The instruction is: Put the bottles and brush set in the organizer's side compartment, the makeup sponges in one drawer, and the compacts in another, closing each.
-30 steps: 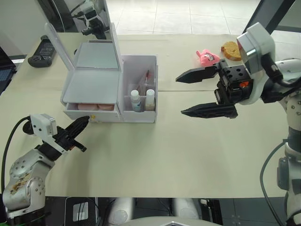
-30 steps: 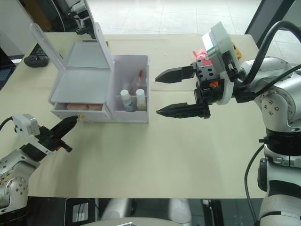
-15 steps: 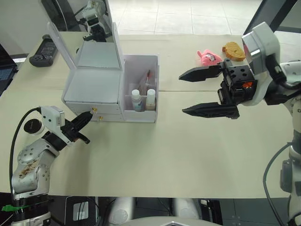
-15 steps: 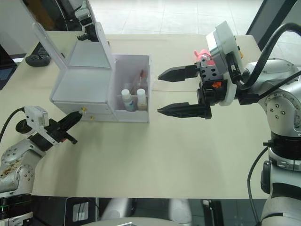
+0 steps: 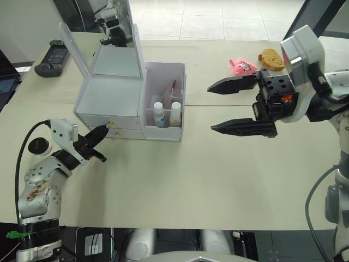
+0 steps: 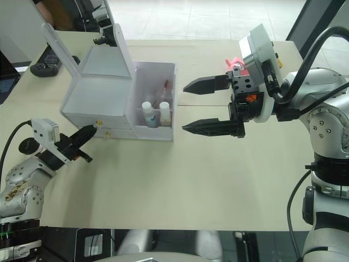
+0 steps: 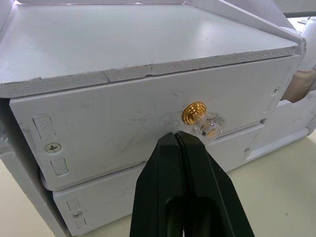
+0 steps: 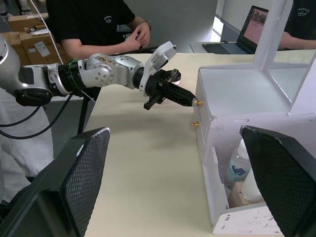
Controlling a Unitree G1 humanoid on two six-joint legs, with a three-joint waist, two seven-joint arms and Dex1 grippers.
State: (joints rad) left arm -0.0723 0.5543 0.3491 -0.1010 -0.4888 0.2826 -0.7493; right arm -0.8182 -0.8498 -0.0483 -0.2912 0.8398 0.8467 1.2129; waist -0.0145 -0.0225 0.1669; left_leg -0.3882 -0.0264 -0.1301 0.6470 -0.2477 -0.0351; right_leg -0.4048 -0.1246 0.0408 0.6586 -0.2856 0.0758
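**Left gripper at the top drawer knob, right gripper wide open**

Here the white organizer (image 5: 128,101) stood on the left part of the table (image 5: 180,180), with its mirror lid (image 5: 98,38) raised. Both drawers looked pushed in, flush with the front. The left gripper (image 5: 101,131) was at the near left corner of the organizer, its two black fingers pressed together with no gap, and the tip was just beside the gold knob (image 7: 194,113) of the top drawer (image 7: 148,123); whether it touched the knob could not be told. The lower drawer (image 7: 163,182) sat right under it. In the side compartment (image 5: 166,101), on the right of the organizer, two bottles (image 5: 166,114) stood upright next to each other, with a thin reddish item (image 5: 173,90) behind them. The right gripper (image 5: 240,106) hung above the table to the right of the organizer, well apart from it, with its fingers spread wide and nothing between them. Far on the right lay a pink toy (image 5: 241,66) and an orange item (image 5: 269,58).
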